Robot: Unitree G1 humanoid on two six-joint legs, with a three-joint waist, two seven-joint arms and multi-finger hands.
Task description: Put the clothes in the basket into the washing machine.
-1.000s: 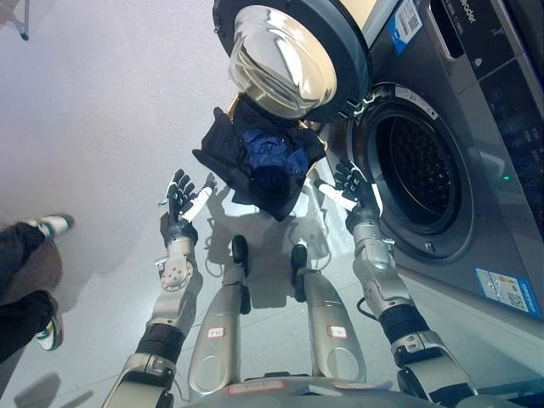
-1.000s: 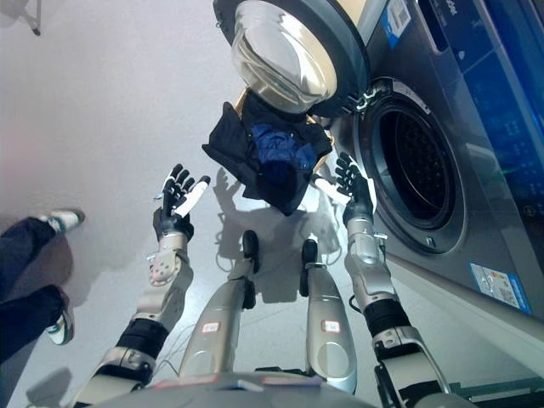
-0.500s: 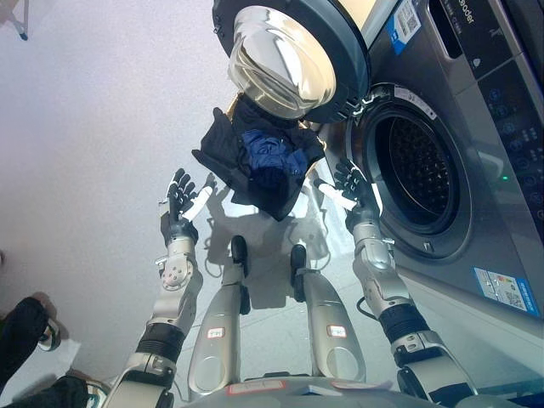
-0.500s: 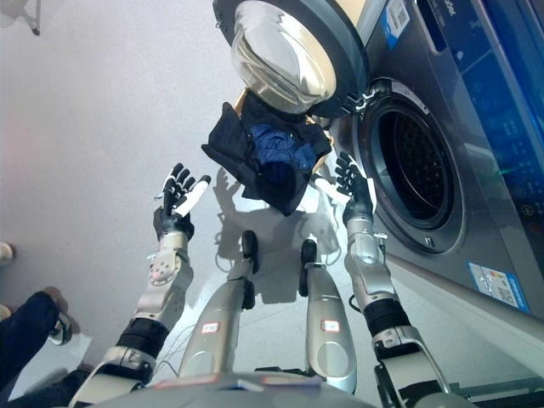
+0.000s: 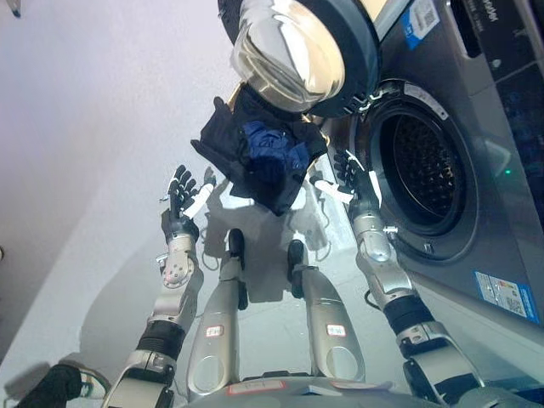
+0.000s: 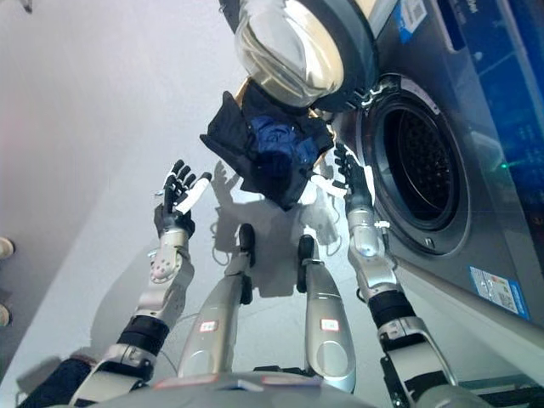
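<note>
so far nothing gripped: left hand (image 5: pixel 182 201) and right hand (image 5: pixel 351 180) both spread wide, empty, flanking basket (image 5: pixel 223 146) of dark clothes (image 5: pixel 270 153) on floor under open door (image 5: pixel 299 51). best close in evenly, pinch blue top garment, swing right into drum (image 5: pixel 425 177).

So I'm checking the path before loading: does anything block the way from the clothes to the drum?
Nothing visible does. The door is swung open above the clothes, and the drum opening beside them shows clear.
</note>
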